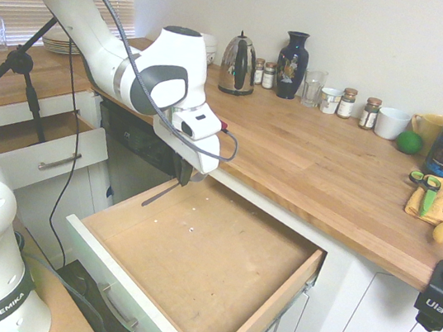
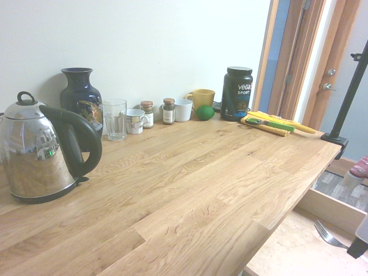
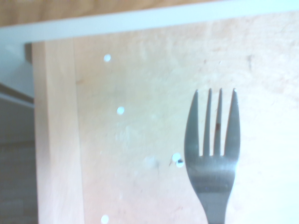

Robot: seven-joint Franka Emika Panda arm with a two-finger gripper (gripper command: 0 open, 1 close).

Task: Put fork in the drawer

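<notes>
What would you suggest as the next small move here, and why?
Probably lower the end effector a little, then release: it grips the slim silver metal fork, whose tines show over the bare bottom of the wide wooden drawer, which stands open.

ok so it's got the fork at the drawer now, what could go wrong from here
The slim silver metal fork is held near its neck by the black-fingered gripper, tines sticking out, so it could twist or slip if bumped.
It also sits near one wooden side wall of the wide, open, white-fronted drawer, so a small sideways drift might catch it there.
The gripper is close to the light wood countertop too, so it might knock the edge.
</notes>
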